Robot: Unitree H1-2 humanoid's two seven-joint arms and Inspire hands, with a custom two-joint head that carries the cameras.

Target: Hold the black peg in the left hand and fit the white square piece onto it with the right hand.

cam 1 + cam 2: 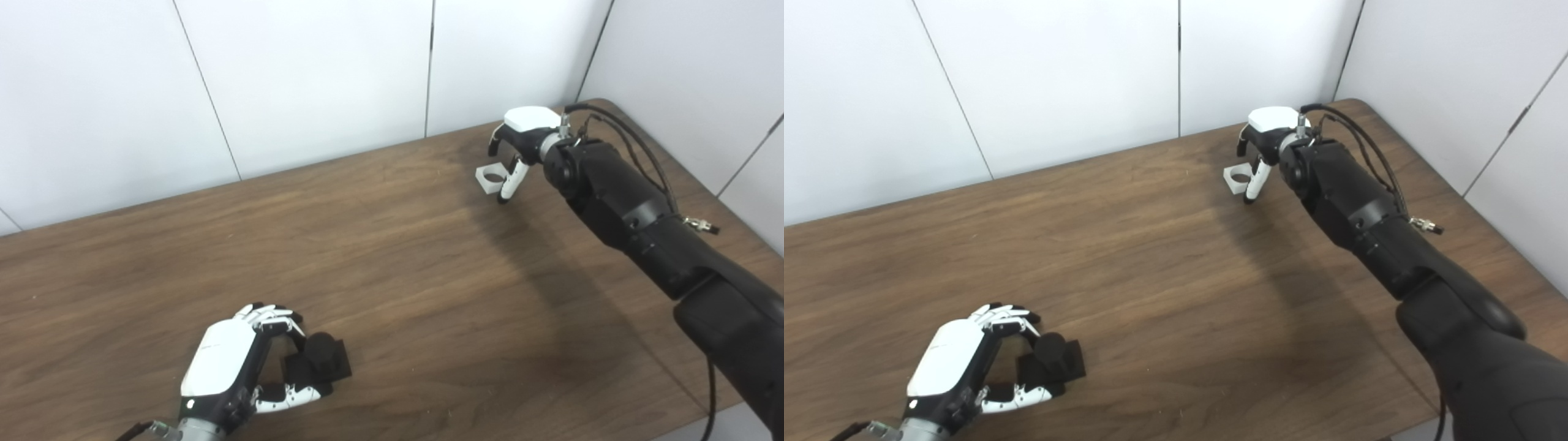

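A brown wooden table point(392, 257) is seen from above, backed by white wall panels point(306, 73). Near the front left edge, the left hand point(245, 367) is laid low over the tabletop, its fingers point(272, 315) and thumb curled around the black peg point(321, 358). The peg, a short round post on a square black base, is rested on the table, with the thumb lying along its near side and the fingers bent over its far side; whether it is firmly clasped or only cupped cannot be settled from these views. At the far right corner, the right hand point(1265, 153) is held above the white square piece point(1238, 179), a small block with a round hole through it. The fingers are bent downwards and kept apart, the thumb being set just beside the piece's right edge, apparently touching it. The piece is lying flat on the wood, well apart from the peg. The black right forearm point(1353, 208) is stretched diagonally across the table's right side.
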